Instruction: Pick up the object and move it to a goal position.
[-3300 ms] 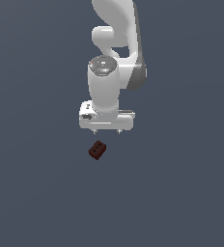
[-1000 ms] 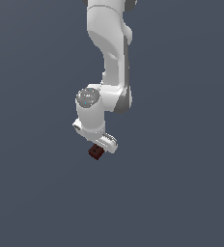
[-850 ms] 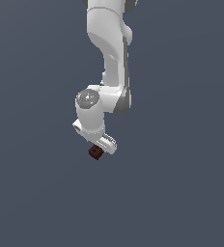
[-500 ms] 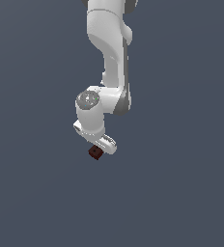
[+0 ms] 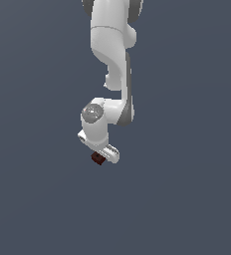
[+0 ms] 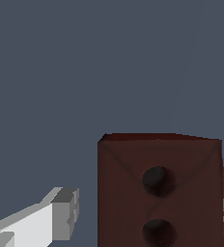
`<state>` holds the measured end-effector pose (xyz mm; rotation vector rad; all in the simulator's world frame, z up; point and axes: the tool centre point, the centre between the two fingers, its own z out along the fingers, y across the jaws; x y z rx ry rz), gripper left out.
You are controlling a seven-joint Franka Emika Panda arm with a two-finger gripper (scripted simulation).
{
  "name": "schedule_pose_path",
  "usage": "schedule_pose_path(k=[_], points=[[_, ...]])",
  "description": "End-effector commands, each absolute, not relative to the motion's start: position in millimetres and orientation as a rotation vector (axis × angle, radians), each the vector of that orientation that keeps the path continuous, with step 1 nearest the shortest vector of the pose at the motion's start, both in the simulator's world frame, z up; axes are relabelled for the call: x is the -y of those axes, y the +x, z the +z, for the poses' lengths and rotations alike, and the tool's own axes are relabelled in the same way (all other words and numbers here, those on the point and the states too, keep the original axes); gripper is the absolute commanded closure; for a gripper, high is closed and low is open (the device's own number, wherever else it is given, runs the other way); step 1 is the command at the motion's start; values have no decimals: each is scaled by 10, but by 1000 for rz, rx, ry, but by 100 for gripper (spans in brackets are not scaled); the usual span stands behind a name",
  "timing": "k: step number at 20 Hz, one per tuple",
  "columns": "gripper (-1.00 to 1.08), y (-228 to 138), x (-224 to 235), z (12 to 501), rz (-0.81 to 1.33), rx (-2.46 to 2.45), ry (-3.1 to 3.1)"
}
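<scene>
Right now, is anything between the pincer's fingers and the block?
Wrist view: bare grey floor fills the gap between the one finger and the block; the other finger sits right at its opposite side. No other thing shows.

Open grey table [image 5: 187, 199] on every side of the block [image 5: 97, 158]. Visible gap between one finger [image 6: 61, 217] and the block's side; other finger only at frame edge.

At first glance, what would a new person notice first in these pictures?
The white arm reaches down from the top of the exterior view, standing out against the plain dark grey ground. Just under its gripper sits a small dark red-brown block. In the wrist view this block fills much of the picture, with one finger beside it, not touching.
</scene>
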<state>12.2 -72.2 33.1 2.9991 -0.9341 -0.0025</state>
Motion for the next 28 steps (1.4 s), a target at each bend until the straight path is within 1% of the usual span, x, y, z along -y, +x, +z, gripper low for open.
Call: schedule_pose_path(k=[1, 3, 4, 18, 23, 28], points=[[-92, 131, 721, 276, 0, 935, 2999], [-92, 136, 721, 269, 0, 935, 2999], [108, 136, 721, 269, 0, 935, 2999], [108, 130, 690, 313, -1, 934, 3000], [108, 111, 581, 475, -1, 934, 3000], [108, 77, 383, 773, -1, 934, 3000]])
